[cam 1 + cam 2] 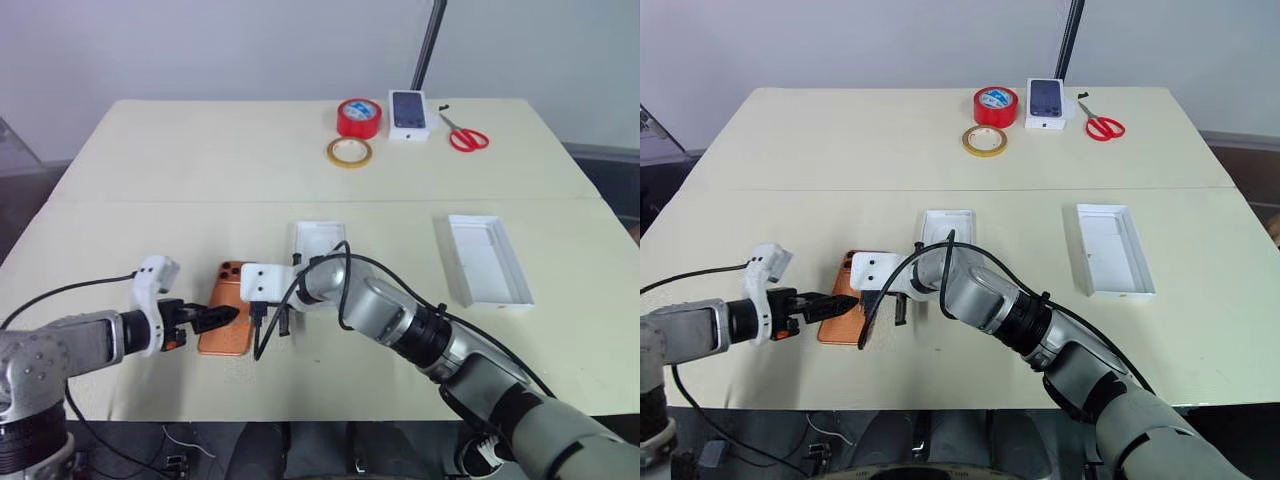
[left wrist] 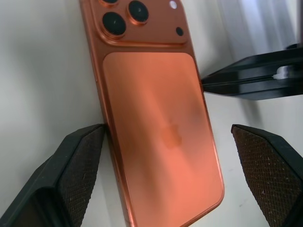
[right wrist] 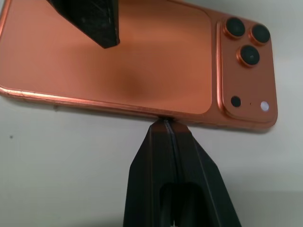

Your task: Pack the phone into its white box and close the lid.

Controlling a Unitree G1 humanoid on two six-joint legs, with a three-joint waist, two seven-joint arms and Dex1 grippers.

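Near the desk's [image 1: 150,180] front edge the phone [image 1: 226,308] lies camera-side up. Pressed-together fingers of the right gripper [image 3: 166,124] butt against one long edge, seemingly bracing it, while the left gripper's [image 2: 170,156] fingers spread wide, straddling both long edges, likely for a grasp.

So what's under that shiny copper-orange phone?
The copper-orange phone lies camera side up, flat on the cream table. Whatever its underside covers is hidden.
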